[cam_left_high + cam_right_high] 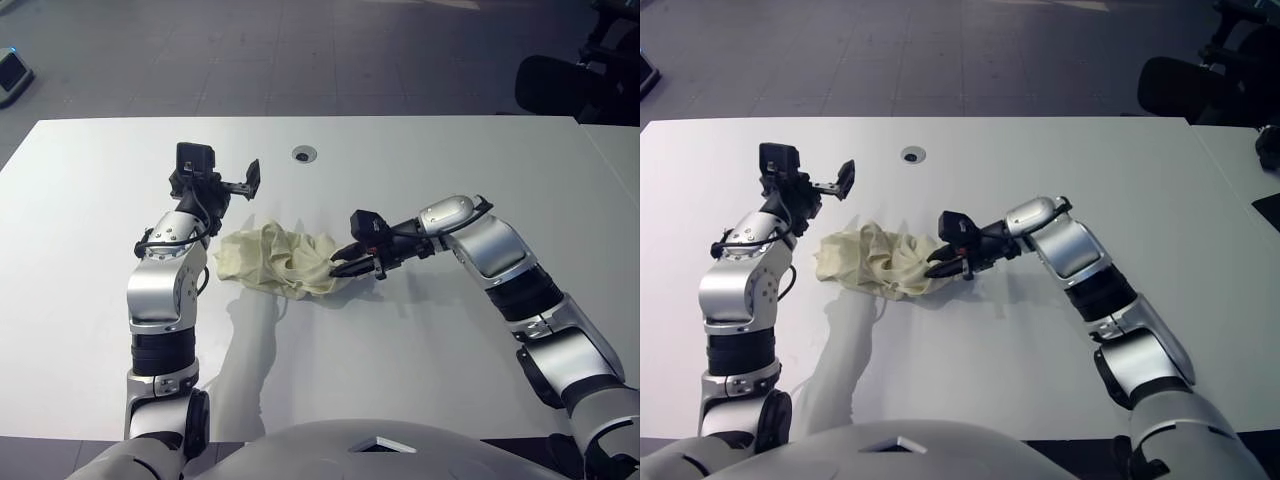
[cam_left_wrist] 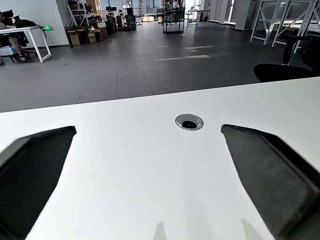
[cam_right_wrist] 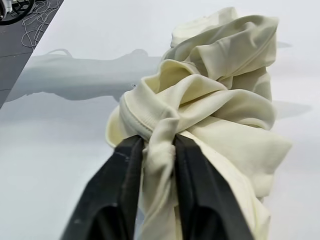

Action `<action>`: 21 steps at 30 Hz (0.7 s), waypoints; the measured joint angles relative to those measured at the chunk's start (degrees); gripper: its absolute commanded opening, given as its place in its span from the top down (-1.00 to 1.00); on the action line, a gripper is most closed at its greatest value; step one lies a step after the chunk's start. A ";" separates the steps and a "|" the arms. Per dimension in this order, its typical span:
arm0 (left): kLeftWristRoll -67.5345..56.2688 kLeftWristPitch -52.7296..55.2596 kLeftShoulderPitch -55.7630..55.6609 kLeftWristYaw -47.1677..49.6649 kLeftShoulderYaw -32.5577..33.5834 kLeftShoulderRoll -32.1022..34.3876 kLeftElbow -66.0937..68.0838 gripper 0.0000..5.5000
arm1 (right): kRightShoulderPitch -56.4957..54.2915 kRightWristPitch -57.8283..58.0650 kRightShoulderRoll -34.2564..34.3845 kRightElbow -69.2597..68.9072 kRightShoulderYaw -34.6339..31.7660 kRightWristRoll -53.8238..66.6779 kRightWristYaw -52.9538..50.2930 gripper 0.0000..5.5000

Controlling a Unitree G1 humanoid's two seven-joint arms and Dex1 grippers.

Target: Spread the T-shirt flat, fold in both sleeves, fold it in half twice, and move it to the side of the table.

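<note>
Cream T-shirt (image 1: 278,260) crumpled on table (image 1: 450,330), right jaws pinching fabric

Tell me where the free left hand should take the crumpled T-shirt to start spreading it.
Probably the rounded fold on the left edge of the T-shirt, coming in low from the robot's left. The right hand is shut on a bunched fold at the opposite edge, so pulling apart should open the heap. The left hand is open, above the table beyond that edge.

Left pincer (image 1: 248,178) gapes, raised with elbow bent; right pincer (image 1: 342,267) low, clamped on T-shirt (image 1: 275,258).
</note>
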 measured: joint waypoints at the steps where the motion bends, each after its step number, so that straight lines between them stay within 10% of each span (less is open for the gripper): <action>1: 0.00 0.00 0.00 -0.10 0.00 0.15 0.00 -0.96 | 0.00 0.09 -0.04 -0.16 -0.03 0.01 0.00 0.90; 13: 0.12 -2.62 -2.94 -10.74 -2.09 9.56 2.66 -0.96 | 0.28 -3.42 -10.22 -3.18 -3.79 -2.13 2.19 0.98; 21: -1.70 -14.69 -4.91 -41.64 -14.68 23.54 4.12 -0.96 | 1.48 -9.58 -13.86 1.26 -6.44 -5.17 0.44 0.98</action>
